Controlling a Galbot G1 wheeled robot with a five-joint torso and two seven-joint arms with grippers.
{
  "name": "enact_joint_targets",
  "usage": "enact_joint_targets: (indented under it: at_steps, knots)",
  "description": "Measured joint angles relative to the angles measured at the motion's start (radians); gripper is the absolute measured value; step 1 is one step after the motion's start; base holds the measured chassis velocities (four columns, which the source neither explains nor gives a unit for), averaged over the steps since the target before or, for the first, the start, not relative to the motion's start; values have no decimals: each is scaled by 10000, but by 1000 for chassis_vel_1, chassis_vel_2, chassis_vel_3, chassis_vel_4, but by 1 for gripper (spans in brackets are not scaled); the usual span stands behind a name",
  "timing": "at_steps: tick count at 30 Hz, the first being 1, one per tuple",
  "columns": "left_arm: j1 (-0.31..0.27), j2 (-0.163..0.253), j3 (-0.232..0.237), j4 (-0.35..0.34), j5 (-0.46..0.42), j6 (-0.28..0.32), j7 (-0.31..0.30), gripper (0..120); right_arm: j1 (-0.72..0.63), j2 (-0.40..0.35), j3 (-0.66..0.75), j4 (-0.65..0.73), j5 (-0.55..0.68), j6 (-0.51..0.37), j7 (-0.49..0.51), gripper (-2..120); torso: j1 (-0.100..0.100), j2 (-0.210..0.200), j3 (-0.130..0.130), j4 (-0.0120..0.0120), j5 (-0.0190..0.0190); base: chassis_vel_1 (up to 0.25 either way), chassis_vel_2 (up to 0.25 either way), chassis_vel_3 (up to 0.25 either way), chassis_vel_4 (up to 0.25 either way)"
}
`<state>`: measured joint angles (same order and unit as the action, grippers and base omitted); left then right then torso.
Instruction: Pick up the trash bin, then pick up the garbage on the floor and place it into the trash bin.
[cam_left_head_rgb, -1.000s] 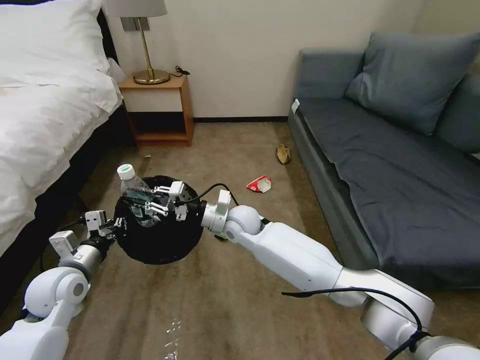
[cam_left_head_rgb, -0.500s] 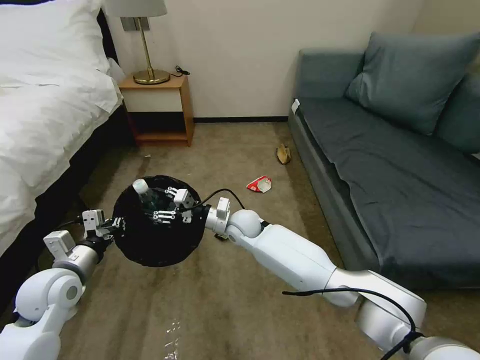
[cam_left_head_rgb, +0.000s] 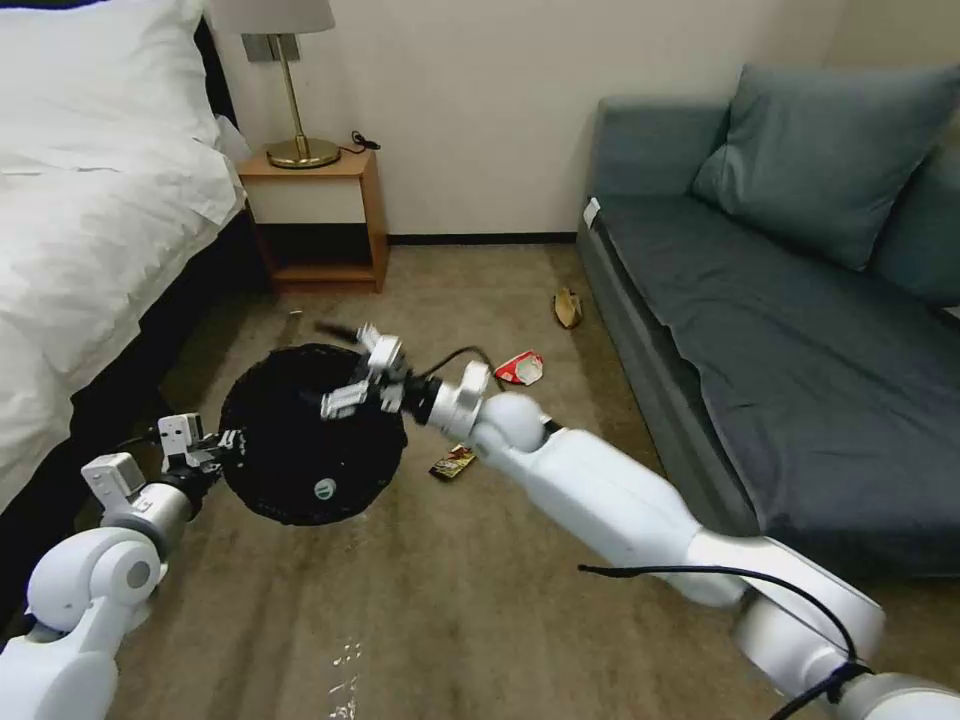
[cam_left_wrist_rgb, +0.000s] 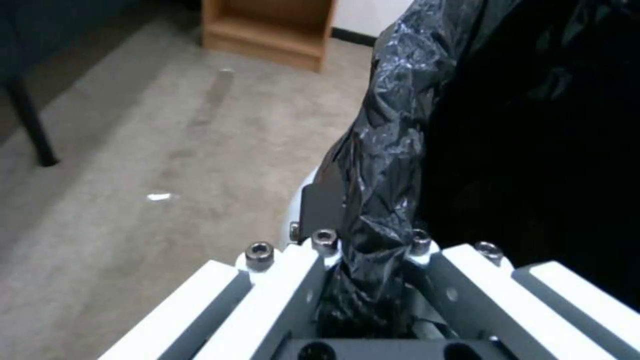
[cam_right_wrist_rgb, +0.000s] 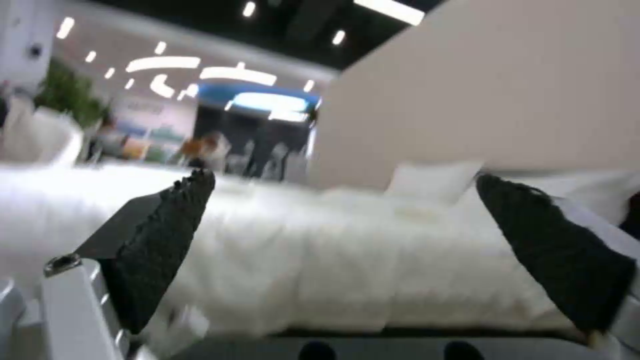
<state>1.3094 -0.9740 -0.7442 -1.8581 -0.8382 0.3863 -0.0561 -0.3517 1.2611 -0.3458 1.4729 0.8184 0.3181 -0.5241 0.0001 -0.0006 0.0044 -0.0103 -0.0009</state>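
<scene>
1. The left gripper (cam_left_head_rgb: 222, 447) holds the trash bin (cam_left_head_rgb: 300, 440) by the rim nearest the bed (cam_left_head_rgb: 90, 230). The bin hangs above the carpet (cam_left_head_rgb: 420, 580).
2. In the left wrist view, the left gripper (cam_left_wrist_rgb: 373, 260) is clenched on the black bag liner (cam_left_wrist_rgb: 393, 150) folded over the rim; liner material bunches between the fingers (cam_left_wrist_rgb: 293, 280).
3. The right gripper (cam_left_head_rgb: 345, 370) hovers over the far edge of the bin opening, angled upward. In the right wrist view, its two dark pads (cam_right_wrist_rgb: 167, 235) stand well apart with nothing between them: released.
4. A round bottle cap (cam_left_head_rgb: 324, 489) shows inside the dark liner, near the edge closest to the robot.
5. The snack wrapper (cam_left_head_rgb: 452, 462) lies on the carpet just beside the bin, under the right forearm.
6. The red-and-white packet (cam_left_head_rgb: 520, 369) lies on the carpet between the bin and the sofa (cam_left_head_rgb: 780, 330).
7. The banana peel (cam_left_head_rgb: 567, 307) lies farther back, close to the sofa base.
</scene>
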Motion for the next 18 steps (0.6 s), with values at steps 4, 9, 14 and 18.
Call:
enact_joint_targets:
  at_steps: [4,9,14,18]
  knots:
    - [-52,89,-192,394,163,-148,215,2,-714,-1114,1505,1018,246,-411,579,100,0,0,0,1,3,0,0,0,0]
    - [139,112,-459,577,407,-368,765,2,-1849,-2066,2878,1703,436,-1169,2755,100,0,0,0,-9,4,0,0,0,0]
    - [367,79,-859,625,689,-629,1371,2,-3628,-2373,4730,2391,-307,-1476,4792,100,0,0,-1,3,2,0,0,0,0]
    - [467,12,-1051,563,484,-631,1472,2,-5064,-2382,5619,2635,-1711,-1415,5357,100,0,0,0,-3,3,0,0,0,0]
